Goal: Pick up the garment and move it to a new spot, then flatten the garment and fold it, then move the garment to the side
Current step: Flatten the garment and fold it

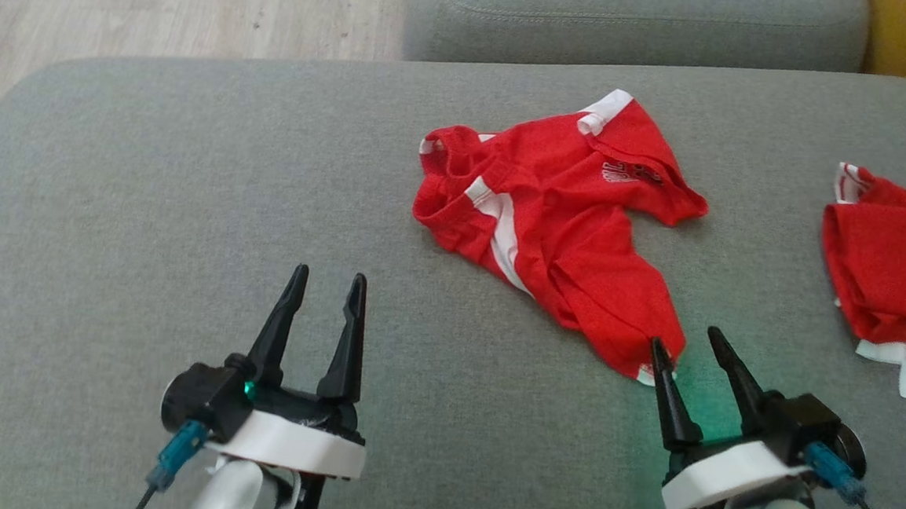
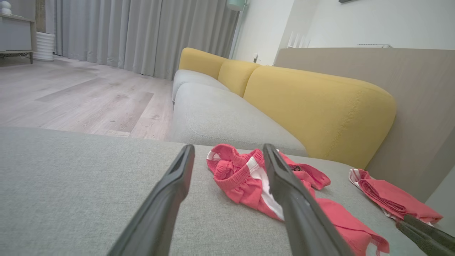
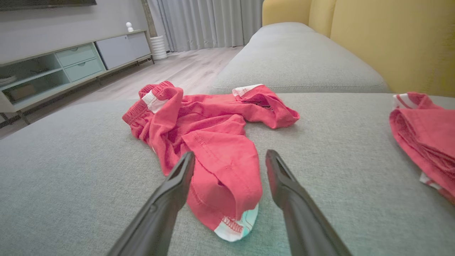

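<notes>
While the pale forearms (image 1: 237, 497) are cut off at the bottom edge of the head view, both pincers show fine. Far left: light wood-plank floor (image 1: 162, 1), past the rounded corner of the grey woven seat cushion (image 1: 150, 189). The left gripper (image 1: 329, 274) hangs over bare cushion, fingers spread wide, nothing between them, well apart from the cloth. Centre: red shorts (image 1: 557, 221), crumpled, lying on the cushion between the two grippers and closer to the right one. Thin jersey knit, ribbed elastic waistband (image 2: 231, 179) bunched at the left end, white side stripe (image 1: 505, 242), white cuff band (image 1: 607, 106) on the far leg. Small print (image 1: 623, 173) near that leg, too creased and small to read. Folds overlap, so the full outline is hard to make out. The right gripper (image 1: 685, 336) is also wide, holding nothing. The near leg hem (image 3: 236, 225), white trim with red stitching, sits between its fingers in the right wrist view; whether a finger touches the fabric I cannot tell. Green glow (image 1: 696, 395) on the cushion just beside it. Far right: second red garment (image 1: 885, 265), same knit and white trim, roughly folded, cut off by the frame edge, apart from the shorts. Behind: mustard-yellow backrest (image 2: 312, 103), rounded, seamed.
</notes>
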Controlling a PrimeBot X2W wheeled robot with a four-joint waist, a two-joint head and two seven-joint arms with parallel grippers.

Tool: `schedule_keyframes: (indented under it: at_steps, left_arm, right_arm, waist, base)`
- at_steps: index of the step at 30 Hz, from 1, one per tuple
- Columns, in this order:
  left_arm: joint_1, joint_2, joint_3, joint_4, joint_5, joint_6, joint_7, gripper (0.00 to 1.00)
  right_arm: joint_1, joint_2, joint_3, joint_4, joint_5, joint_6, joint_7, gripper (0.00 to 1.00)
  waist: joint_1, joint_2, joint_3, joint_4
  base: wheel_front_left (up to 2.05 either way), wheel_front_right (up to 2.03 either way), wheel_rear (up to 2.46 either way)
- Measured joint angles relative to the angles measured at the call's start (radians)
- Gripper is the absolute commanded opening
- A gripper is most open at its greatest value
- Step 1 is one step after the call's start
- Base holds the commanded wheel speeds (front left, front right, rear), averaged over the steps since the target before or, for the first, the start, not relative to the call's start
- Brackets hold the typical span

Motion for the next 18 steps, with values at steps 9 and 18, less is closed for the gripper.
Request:
schedule_keyframes:
  at_steps: [9,18]
  left_arm:
    - [-0.006,0.0,-0.024,0.001,0.0,-0.007,0.0,1.0]
    - [-0.014,0.0,-0.045,0.004,-0.003,-0.005,0.0,1.0]
  right_arm:
    - [-0.153,-0.024,0.017,0.143,-0.118,0.0,0.051,1.0]
    - [-0.276,-0.067,0.054,0.355,-0.232,0.0,0.075,1.0]
  waist:
    - [0.0002,0.0,0.033,0.049]
    - [0.0002,0.0,0.062,0.117]
  base:
    - [0.0,0.0,0.0]
    - [0.0,0.0,0.0]
